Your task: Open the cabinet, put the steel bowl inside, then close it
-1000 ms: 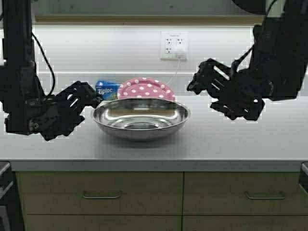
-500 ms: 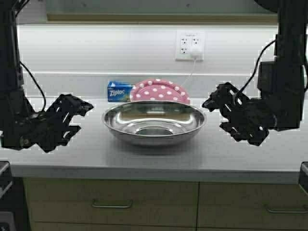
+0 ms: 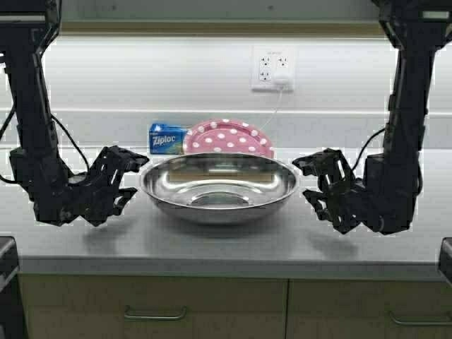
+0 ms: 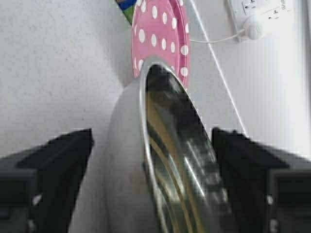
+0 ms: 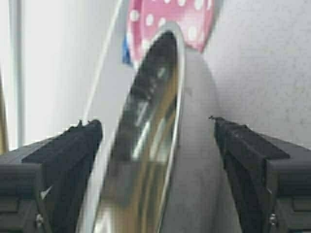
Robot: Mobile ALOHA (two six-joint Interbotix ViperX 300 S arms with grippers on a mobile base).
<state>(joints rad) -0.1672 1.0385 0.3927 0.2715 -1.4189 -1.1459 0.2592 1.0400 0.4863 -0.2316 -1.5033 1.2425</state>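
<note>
The steel bowl (image 3: 219, 189) sits on the grey countertop (image 3: 212, 244), wide, shallow and shiny. My left gripper (image 3: 129, 176) is open at the bowl's left rim; in the left wrist view its fingers (image 4: 58, 165) straddle the bowl's rim (image 4: 146, 145) without touching. My right gripper (image 3: 312, 181) is open at the bowl's right rim; in the right wrist view its fingers (image 5: 68, 155) stand on either side of the rim (image 5: 177, 116). The cabinet's doors are out of view; only a tan strip shows along the top edge.
A pink white-dotted plate (image 3: 227, 138) leans behind the bowl, beside a blue Ziploc box (image 3: 167, 138). A wall outlet (image 3: 273, 68) with a white cord is above. Drawers with bar handles (image 3: 154, 313) lie below the counter's front edge.
The robot's base has shifted, so the scene has moved in view. Both arms have come down and inward, bringing each open gripper to its side of the bowl's rim.
</note>
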